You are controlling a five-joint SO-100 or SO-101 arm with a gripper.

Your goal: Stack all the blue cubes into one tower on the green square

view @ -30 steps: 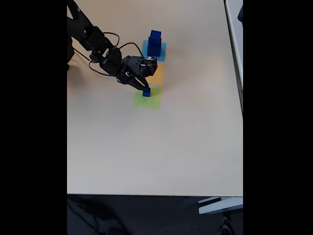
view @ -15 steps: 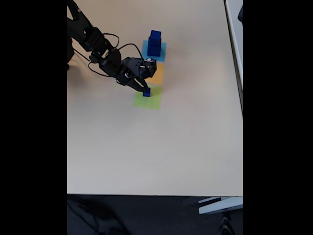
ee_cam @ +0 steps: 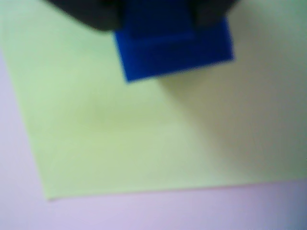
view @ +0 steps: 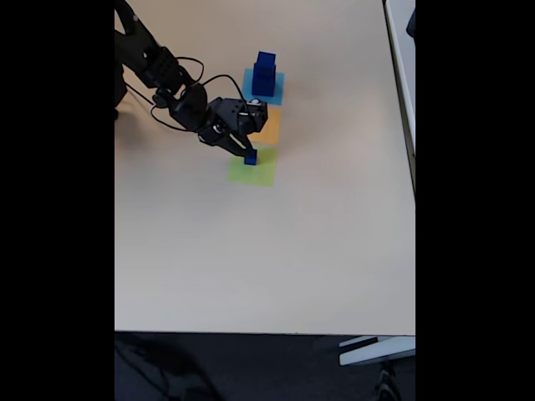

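In the wrist view, a small blue cube (ee_cam: 175, 48) sits at the top of the picture. Dark, blurry shapes press against its left and right sides; these are the gripper (ee_cam: 158, 19) fingers. The cube is right over the green square (ee_cam: 144, 134), near that square's top edge. The picture is too blurry to tell if the cube touches the square or hangs just above it. Pale table (ee_cam: 19, 191) shows at the left and along the bottom.

In the fixed view, the black arm (view: 163, 75) reaches in from the far left corner of the table (view: 267, 251). Its gripper (view: 248, 155) points down and is closed around the small blue cube (view: 251, 158), at the far edge of the green square (view: 254, 170). Just beyond the green square lies an orange square (view: 269, 127). Beyond that is a light-blue square (view: 264, 87) with a tower (view: 264, 73) of blue cubes standing on it, the smaller one on top. The tower is well apart from the held cube.
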